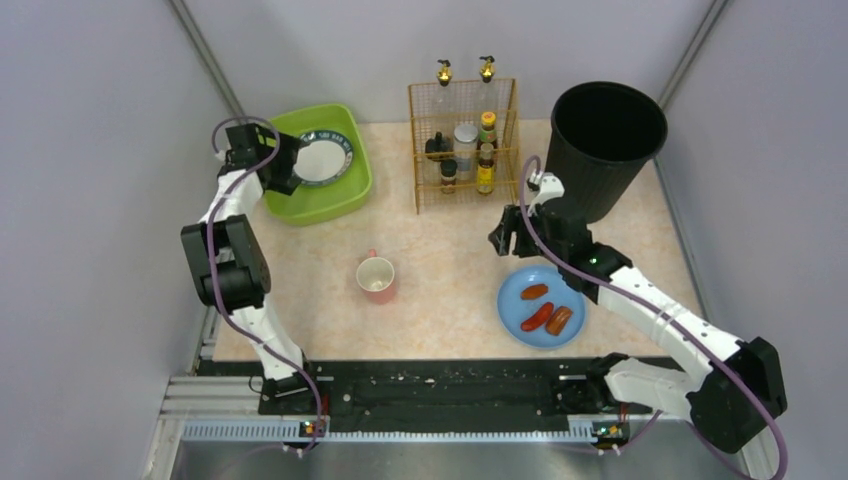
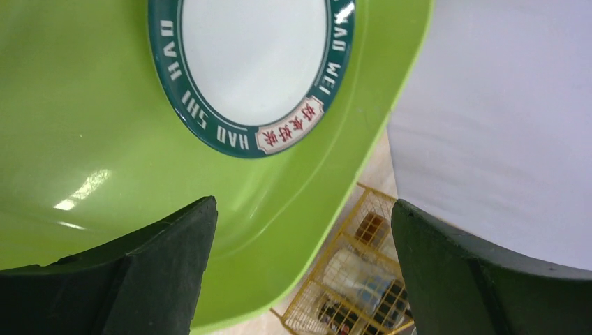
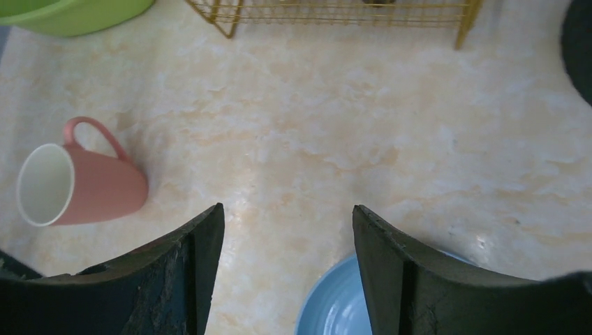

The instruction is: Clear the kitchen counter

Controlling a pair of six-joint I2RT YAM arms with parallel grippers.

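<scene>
The kitchen counter (image 1: 445,245) bears a pink mug (image 1: 377,279) at its middle and a blue plate (image 1: 512,300) with three sausages (image 1: 541,316) to the right. A white plate with a dark green rim (image 1: 322,158) lies in the green tub (image 1: 330,205) at the back left. My left gripper (image 1: 291,166) hangs over the tub's left side, open and empty; its wrist view shows the plate (image 2: 255,56) beyond the fingertips. My right gripper (image 1: 500,238) is open and empty, just above the blue plate's (image 3: 335,307) far edge, with the mug (image 3: 91,185) to its left.
A yellow wire rack (image 1: 462,145) with several bottles stands at the back centre. A tall black bin (image 1: 605,140) stands at the back right, close behind the right arm. Grey walls close in both sides. A black rail runs along the near edge.
</scene>
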